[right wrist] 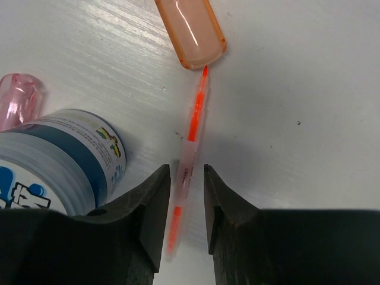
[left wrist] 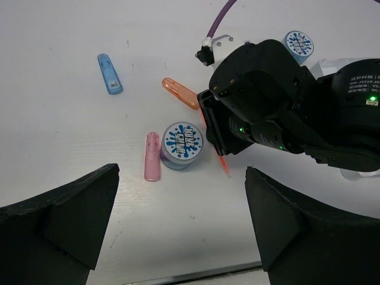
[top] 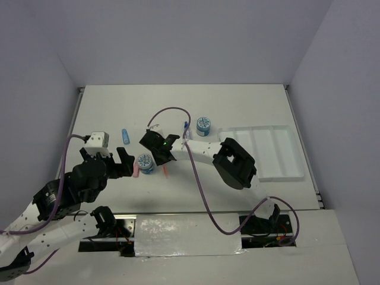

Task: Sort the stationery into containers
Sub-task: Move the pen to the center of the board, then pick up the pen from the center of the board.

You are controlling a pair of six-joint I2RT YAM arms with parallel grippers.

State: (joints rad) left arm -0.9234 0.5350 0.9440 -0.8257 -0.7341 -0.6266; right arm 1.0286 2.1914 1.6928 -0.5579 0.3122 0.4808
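Right wrist view looks straight down on the thin orange pen (right wrist: 196, 113), which lies flat on the white table (right wrist: 309, 119). The right gripper (right wrist: 187, 196) straddles it with jaws set narrow. A sliver of table shows on each side of the barrel, so the pen is not pinched. The pen's orange tip points at the rounded end of the orange capsule (right wrist: 191, 29), just short of touching it. To the left stands a blue-white jar (right wrist: 59, 163), with the pink capsule (right wrist: 18, 98) just beyond it.

From the left wrist camera, the left gripper (left wrist: 181, 202) hangs above the near edge of the table with its jaws spread wide and nothing between them. In that view the pink capsule lies right against the left side of the jar. The blue capsule (left wrist: 110, 73) lies apart, farther away and to the left.

Seen from the top, the second jar (top: 203, 124) stands on the far side of the right arm. The white divided tray (top: 276, 148) sits well apart at the right, its long compartments running near to far.
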